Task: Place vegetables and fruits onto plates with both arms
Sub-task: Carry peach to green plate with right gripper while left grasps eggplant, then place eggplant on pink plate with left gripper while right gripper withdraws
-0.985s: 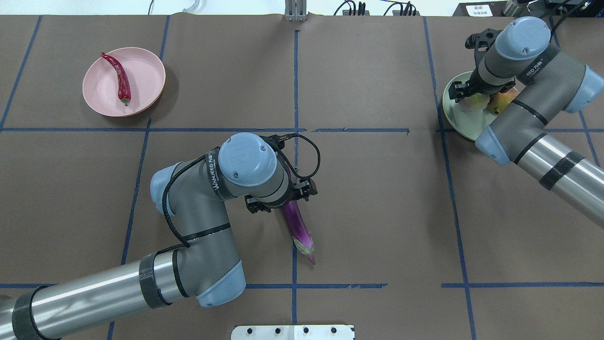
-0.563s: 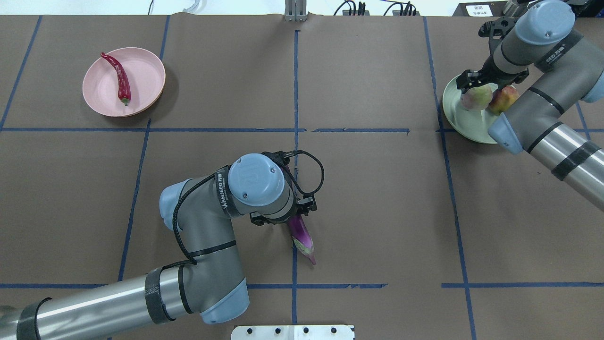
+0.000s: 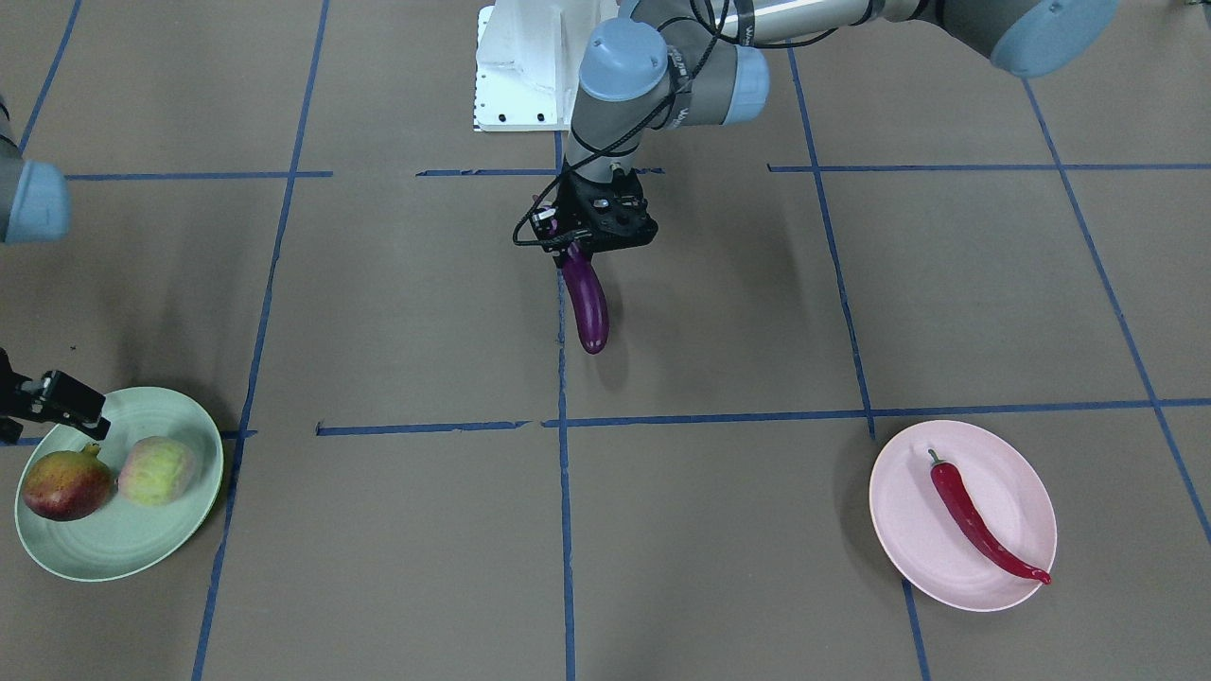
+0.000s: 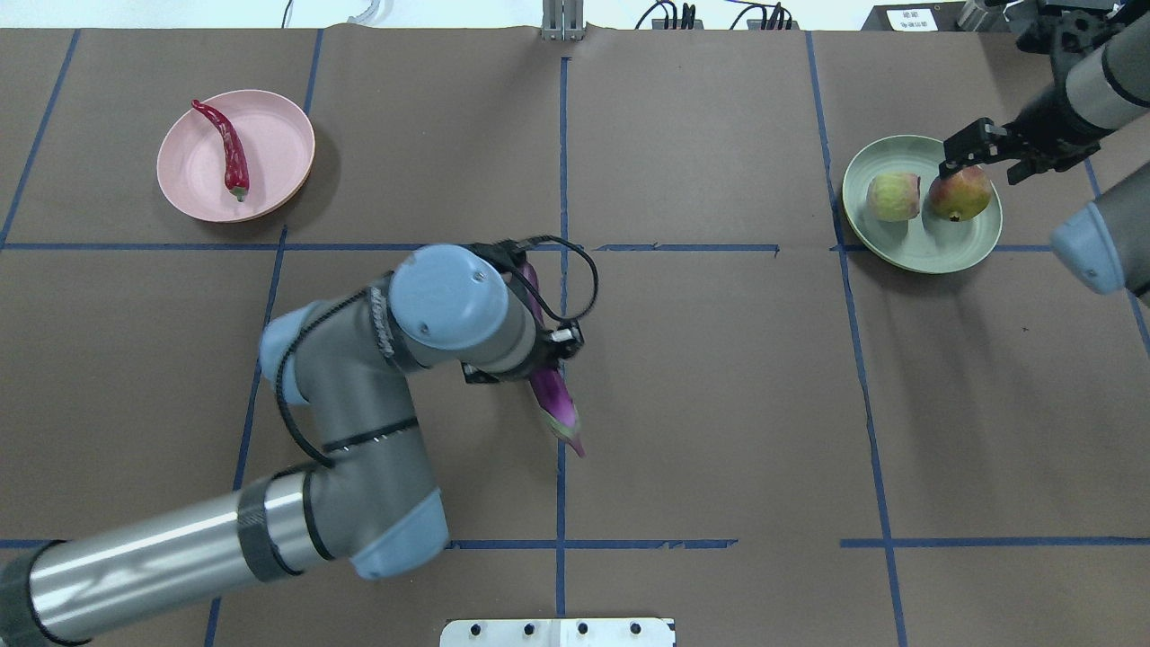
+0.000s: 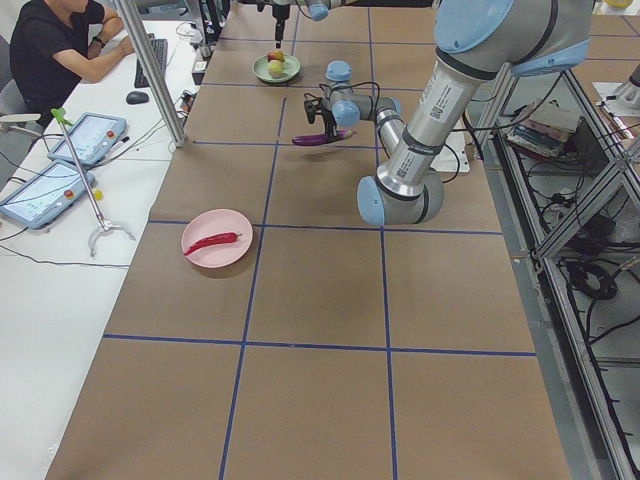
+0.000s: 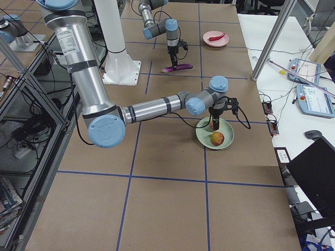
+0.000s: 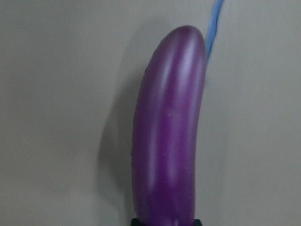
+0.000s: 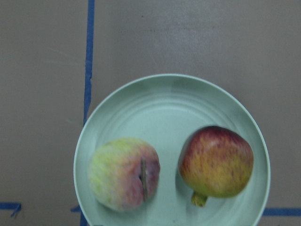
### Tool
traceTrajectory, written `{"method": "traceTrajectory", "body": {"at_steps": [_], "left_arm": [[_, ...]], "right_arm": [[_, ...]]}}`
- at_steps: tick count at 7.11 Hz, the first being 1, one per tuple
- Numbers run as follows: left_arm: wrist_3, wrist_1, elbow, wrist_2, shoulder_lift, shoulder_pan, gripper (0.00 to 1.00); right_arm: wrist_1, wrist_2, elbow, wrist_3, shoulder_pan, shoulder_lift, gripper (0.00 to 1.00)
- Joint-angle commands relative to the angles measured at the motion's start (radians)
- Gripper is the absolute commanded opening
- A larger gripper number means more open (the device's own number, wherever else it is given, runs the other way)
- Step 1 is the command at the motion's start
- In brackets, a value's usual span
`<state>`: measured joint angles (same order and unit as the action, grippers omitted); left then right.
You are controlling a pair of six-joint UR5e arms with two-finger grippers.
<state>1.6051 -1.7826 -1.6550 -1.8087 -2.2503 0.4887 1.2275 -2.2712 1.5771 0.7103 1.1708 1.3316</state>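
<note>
My left gripper (image 4: 530, 359) is shut on the stem half of the purple eggplant (image 4: 559, 409) and holds it level a little above the table's middle (image 3: 588, 303); the left wrist view shows its rounded end (image 7: 169, 141). The red chili (image 4: 231, 148) lies on the pink plate (image 4: 278, 144) at the far left. The pale green-pink fruit (image 4: 892, 197) and the red-and-yellow fruit (image 4: 960, 193) sit side by side on the mint green plate (image 4: 916, 252). My right gripper (image 4: 993, 155) is open and empty above that plate's far right rim.
The white base block (image 4: 557, 632) stands at the near table edge. Blue tape lines divide the brown table cover. An operator sits at a side desk with tablets beyond the table's far side (image 5: 55, 60).
My left gripper has lifted the eggplant off the table and carried it a little away from the robot. My right gripper has drawn up and to the right, off the fruits on the green plate.
</note>
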Motion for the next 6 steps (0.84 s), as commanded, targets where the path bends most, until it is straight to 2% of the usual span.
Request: {"method": "traceTrajectory", "body": {"at_steps": [1, 2, 3, 4, 5, 6], "left_arm": [[-0.241, -0.008, -0.062, -0.050, 0.165, 0.239, 0.00], [-0.352, -0.008, 0.058, -0.069, 0.172, 0.384, 0.00], [-0.488, -0.026, 0.169, -0.107, 0.169, 0.483, 0.00], [-0.604, -0.046, 0.238, -0.109, 0.166, 0.508, 0.01], [-0.606, -0.060, 0.315, -0.106, 0.125, 0.504, 0.02], [-0.606, -0.136, 0.436, -0.104, 0.068, 0.505, 0.05]], "right_arm": [[0.001, -0.036, 0.142, -0.002, 0.018, 0.147, 1.00], [-0.005, -0.034, 0.182, -0.002, 0.023, 0.199, 1.00], [-0.008, -0.024, 0.233, 0.000, 0.023, 0.251, 1.00], [-0.008, -0.021, 0.256, 0.000, 0.021, 0.271, 1.00], [-0.008, -0.021, 0.256, 0.000, 0.021, 0.274, 1.00], [-0.008, -0.016, 0.255, 0.000, 0.020, 0.274, 1.00]]}}
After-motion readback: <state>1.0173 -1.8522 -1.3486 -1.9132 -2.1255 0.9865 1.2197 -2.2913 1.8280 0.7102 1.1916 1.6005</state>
